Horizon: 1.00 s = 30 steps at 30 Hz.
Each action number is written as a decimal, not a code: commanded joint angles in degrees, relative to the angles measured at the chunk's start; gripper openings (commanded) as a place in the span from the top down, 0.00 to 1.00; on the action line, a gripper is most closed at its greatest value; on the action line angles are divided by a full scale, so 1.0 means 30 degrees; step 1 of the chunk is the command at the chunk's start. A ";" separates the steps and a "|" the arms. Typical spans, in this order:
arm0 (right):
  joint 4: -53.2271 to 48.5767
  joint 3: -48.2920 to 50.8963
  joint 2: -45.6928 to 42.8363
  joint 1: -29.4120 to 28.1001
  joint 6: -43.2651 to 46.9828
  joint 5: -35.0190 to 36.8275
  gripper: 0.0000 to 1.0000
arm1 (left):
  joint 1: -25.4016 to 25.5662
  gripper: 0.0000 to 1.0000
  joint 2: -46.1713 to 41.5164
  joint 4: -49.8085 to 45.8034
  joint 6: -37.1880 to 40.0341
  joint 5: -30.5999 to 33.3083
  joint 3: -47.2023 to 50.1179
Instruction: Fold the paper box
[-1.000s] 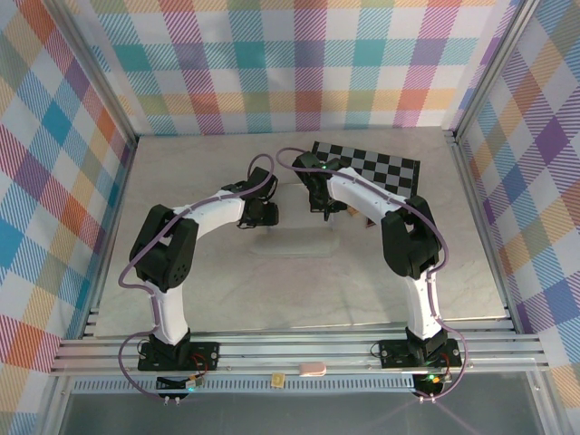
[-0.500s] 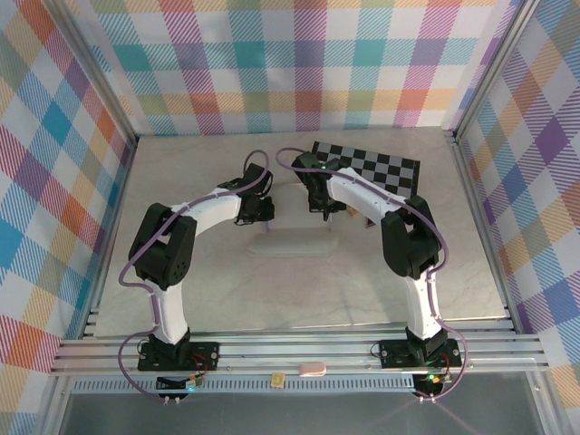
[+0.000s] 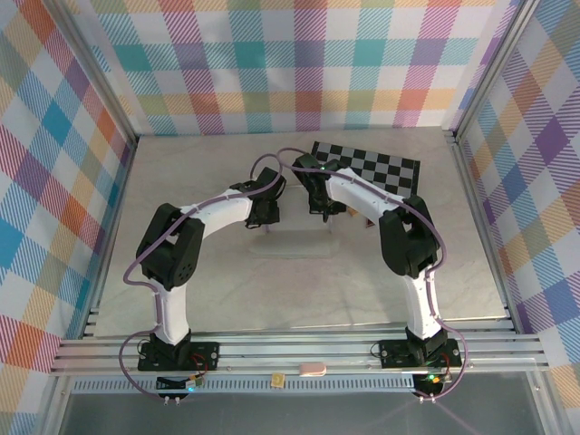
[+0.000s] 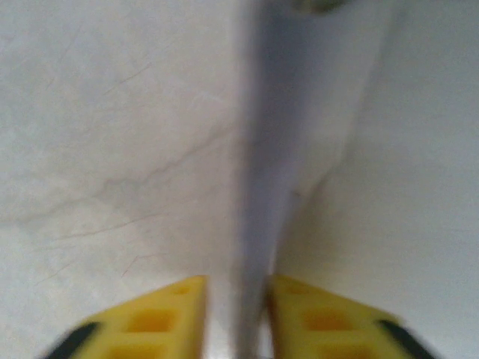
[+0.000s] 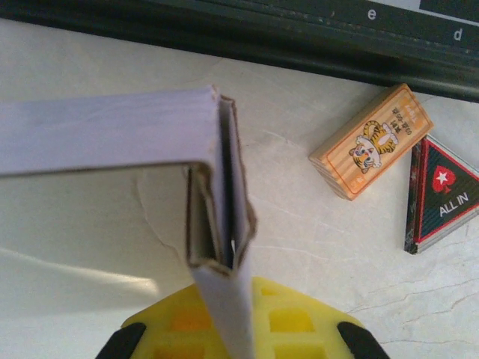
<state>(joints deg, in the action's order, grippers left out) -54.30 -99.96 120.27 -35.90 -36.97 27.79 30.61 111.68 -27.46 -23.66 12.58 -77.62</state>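
The pale lavender thin-cardboard paper box (image 3: 294, 243) lies mid-table, just in front of the black-and-grey checkerboard (image 3: 372, 168). The left gripper (image 4: 238, 329) has an upright box wall between narrow-set yellow fingers (image 4: 172, 318) — the right gripper (image 5: 236, 314) clamps a folded corner wall, near a small orange tiger-printed block (image 5: 372, 140).

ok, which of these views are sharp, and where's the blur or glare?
Left wrist: badly blurred, the paper box is a smeared lavender band between soft yellow fingers. Right wrist: sharp up close, the box's layered cardboard corner reads cleanly, with a faint glare streak on the table. Top external: evenly lit and in focus, but the pale box barely stands out from the table.
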 commanded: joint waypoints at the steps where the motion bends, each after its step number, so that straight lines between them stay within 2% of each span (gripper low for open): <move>1: -0.0548 -0.0174 0.0132 0.0160 -0.0444 0.0264 1.00 | -0.0125 0.54 -0.1854 -0.1183 -0.0697 0.0073 -0.0707; 3: -0.0329 0.0005 0.0053 0.0202 -0.0308 0.0115 1.00 | -0.0346 0.48 -0.2980 -0.1050 -0.0936 -0.1074 -0.1212; 7: 0.0218 0.0403 -0.0184 0.0339 -0.0071 -0.0149 1.00 | -0.1720 0.45 -0.4218 -0.1966 -0.2488 -0.3339 -0.2671; 13: 0.1443 0.1259 -0.0669 0.0482 0.0482 -0.0618 1.00 | -0.4691 0.46 -0.3332 -0.3059 -0.6199 -0.7440 -0.4309; 16: 0.1701 0.1297 -0.0725 0.0482 0.0626 -0.0734 1.00 | -0.4842 0.49 -0.2224 -0.4408 -0.6637 -0.8066 -0.5965; 23: 0.1891 0.1207 -0.0632 0.0482 0.0692 -0.0973 1.00 | -0.4683 0.50 0.0094 -0.4007 -0.7453 -0.9824 -0.6733; 30: 0.1922 0.1299 -0.0641 0.0477 0.0581 -0.1031 1.00 | -0.4227 0.51 0.1142 -0.3767 -0.7769 -0.9842 -0.6854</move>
<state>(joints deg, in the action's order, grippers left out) -48.84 -96.40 120.18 -34.61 -35.53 24.82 17.56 114.98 -37.82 -45.65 -15.42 -96.47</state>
